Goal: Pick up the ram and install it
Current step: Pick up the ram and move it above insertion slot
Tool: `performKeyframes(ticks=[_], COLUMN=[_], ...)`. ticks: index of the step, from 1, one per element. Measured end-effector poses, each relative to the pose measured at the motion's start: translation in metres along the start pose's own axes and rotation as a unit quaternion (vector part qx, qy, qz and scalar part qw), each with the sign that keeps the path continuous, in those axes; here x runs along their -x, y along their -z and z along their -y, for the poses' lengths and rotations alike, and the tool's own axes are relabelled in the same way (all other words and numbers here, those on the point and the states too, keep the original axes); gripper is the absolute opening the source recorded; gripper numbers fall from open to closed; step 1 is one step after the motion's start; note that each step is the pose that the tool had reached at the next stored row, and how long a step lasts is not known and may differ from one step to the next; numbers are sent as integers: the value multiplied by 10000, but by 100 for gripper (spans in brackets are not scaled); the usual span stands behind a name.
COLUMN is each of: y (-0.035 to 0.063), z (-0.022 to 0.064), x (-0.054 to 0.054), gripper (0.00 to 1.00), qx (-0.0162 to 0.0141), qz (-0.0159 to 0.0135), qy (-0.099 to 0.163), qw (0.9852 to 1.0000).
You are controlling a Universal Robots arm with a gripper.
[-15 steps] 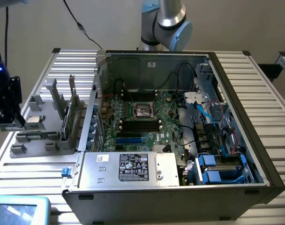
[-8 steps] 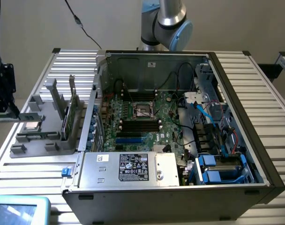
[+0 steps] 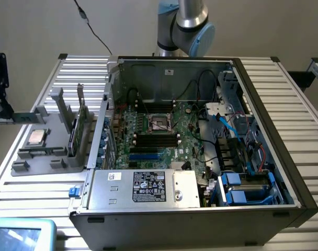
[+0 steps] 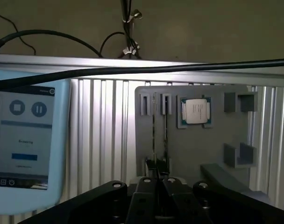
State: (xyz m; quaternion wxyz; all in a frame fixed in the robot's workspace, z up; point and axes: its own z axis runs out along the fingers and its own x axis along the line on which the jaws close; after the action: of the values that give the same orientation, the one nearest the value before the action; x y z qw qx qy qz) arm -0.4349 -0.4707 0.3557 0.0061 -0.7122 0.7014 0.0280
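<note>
The holder (image 3: 44, 157), at the exterior view's left, keeps the ram (image 3: 74, 137) upright in a slot; a processor (image 3: 35, 137) lies beside. The gripper (image 4: 157, 181) has its fingers pressed together.

From the exterior view we are looking down from high and well back over the table (image 3: 300, 130) and computer case (image 3: 174, 230). From the wrist we are looking past the tool (image 4: 157, 181), nearer, onto the grey holder (image 4: 198, 154); both views are sharing it.

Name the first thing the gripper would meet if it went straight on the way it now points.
Most likely the grey holder just ahead of the shut gripper; depth is unclear, so it could be the ram standing on edge in it.
</note>
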Motion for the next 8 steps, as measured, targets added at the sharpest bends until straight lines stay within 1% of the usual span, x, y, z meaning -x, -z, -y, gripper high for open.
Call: performKeyframes(ticks=[8], y=[359], z=[-11], x=[17], gripper=[11], qx=[0], qz=[0], qy=[0], qw=[10000])
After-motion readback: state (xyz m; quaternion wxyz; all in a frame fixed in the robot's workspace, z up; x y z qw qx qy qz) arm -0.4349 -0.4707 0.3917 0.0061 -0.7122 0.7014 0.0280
